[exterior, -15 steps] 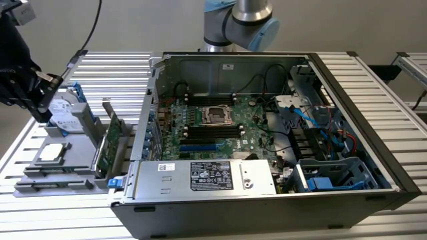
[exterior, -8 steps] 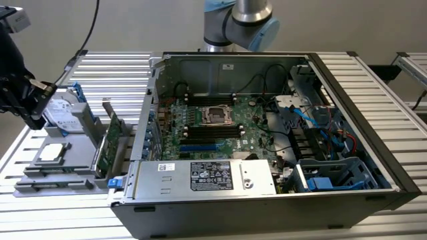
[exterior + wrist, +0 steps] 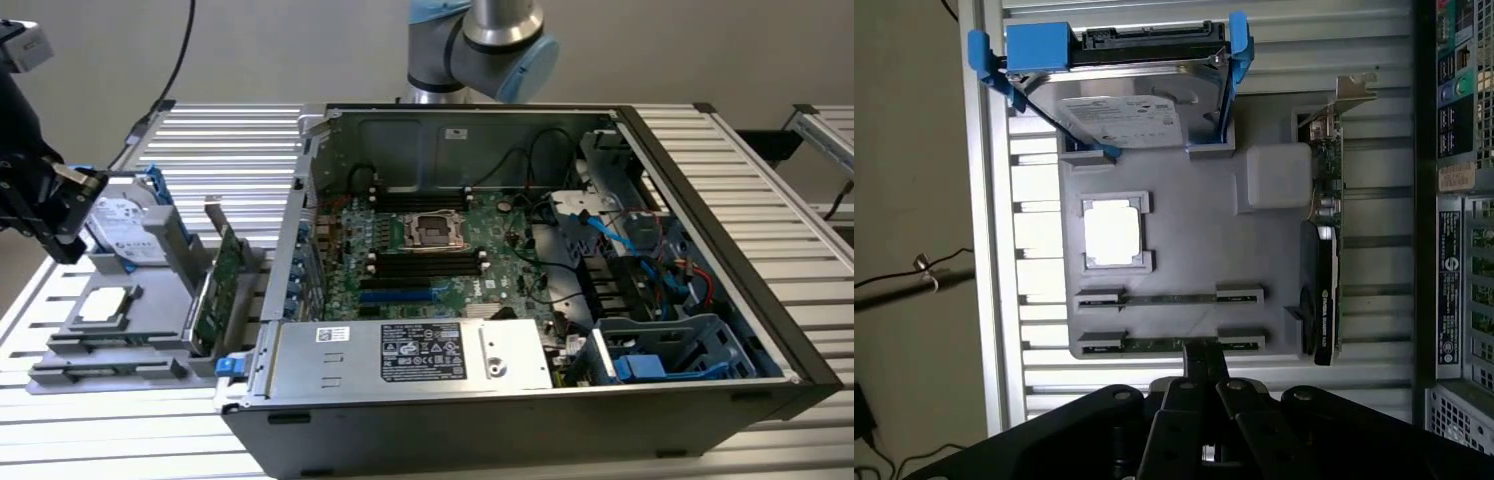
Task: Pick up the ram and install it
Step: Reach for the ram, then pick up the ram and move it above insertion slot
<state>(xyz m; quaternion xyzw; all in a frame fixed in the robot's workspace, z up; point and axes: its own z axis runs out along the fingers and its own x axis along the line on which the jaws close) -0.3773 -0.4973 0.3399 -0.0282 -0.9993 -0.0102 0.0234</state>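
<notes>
Black fingers of the gripper [image 3: 1202, 360], pressed together with nothing seen between them, hang over the grey tray [image 3: 1184, 240] at the exterior view's left end of the slatted table [image 3: 227, 150]; the ram [image 3: 1154, 344] stands on its long edge in a cradle along the tray edge opposite the hard drive [image 3: 1129, 115], a second strip [image 3: 1169, 298] in the cradle just beside it; each strip is held by its ends, seemingly to leave the middle free for a pinch, and the fingertips line up with the ram's middle, though the exterior view suggests they hang clear of it; a processor [image 3: 1114, 232] sits in its recess mid-tray; an expansion card [image 3: 220, 285] stands on edge along the tray's right edge, between the strips and the computer case [image 3: 441, 140], and looks the likeliest thing to snag; the case lies on its side, open upward, so the motherboard [image 3: 494, 250] faces up with its black memory slots [image 3: 427, 262] reachable from above; a power supply [image 3: 414, 350] lines the case's front edge, and loose cables [image 3: 614, 230] crowd its right side.
</notes>
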